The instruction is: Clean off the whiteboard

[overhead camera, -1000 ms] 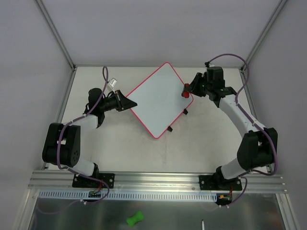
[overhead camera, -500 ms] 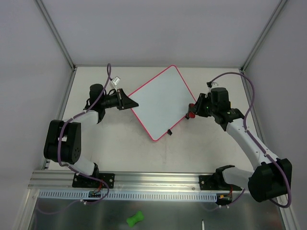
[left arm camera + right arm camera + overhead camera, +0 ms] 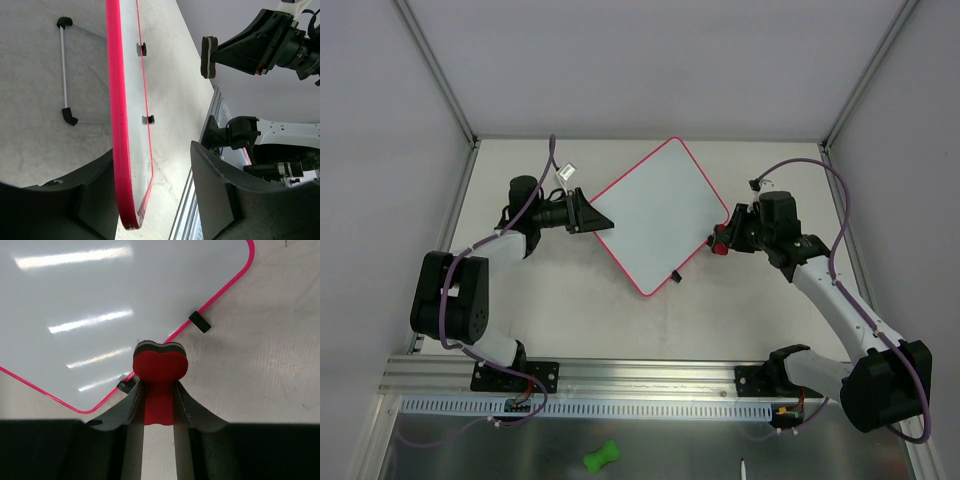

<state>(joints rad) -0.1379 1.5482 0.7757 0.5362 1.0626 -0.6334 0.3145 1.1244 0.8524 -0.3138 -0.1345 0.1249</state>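
Straddling the whiteboard (image 3: 655,215) at its left corner, left gripper (image 3: 588,215) jaws wide, looks unclamped; board propped up mid-table (image 3: 740,310); right gripper (image 3: 159,390) pinching red eraser (image 3: 160,365) over its right edge, between black clips (image 3: 200,322).

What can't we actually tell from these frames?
Eraser contact: the red bone-shaped eraser hides its own wiping face in the right wrist view; too small from the top.
Faint marks: glare streaks cross the large pink-framed whiteboard there; the left wrist view is edge-on.
Board's left corner: under the left claw in the top view.
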